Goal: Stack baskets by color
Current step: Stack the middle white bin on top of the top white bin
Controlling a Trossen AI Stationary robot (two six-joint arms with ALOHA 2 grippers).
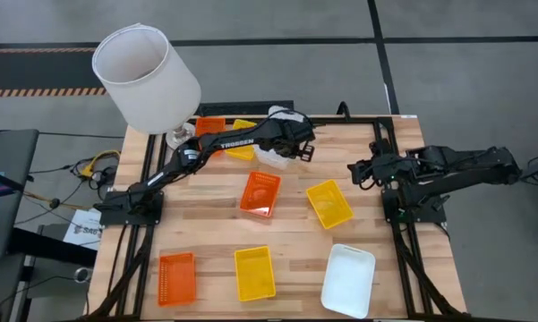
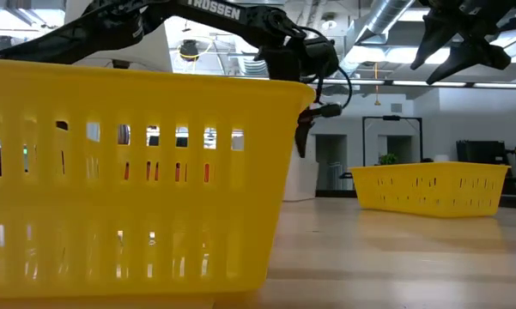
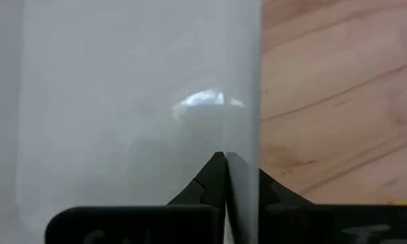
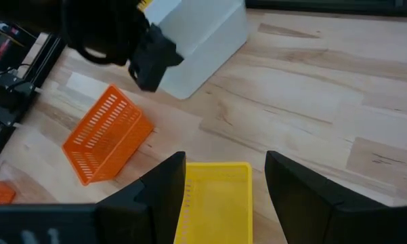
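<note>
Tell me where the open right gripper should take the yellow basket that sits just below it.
Probably a short end wall of the yellow basket, from above. It sits upright, mouth up, so the thin rim is exposed. The right gripper is open over that end; one finger inside, one outside would pinch it. The tilted orange basket lies apart from it.

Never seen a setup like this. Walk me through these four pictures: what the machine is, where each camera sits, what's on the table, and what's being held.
Two dark robot arms work at a wooden table. One camera looks straight down, one sits at tabletop height, and one rides on each wrist. Orange, yellow and white baskets lie scattered; a big lampshade stands at the far corner. The left end effector is shut on the wall of a white basket at the far edge. The right end effector hangs open and empty over a yellow basket.
</note>
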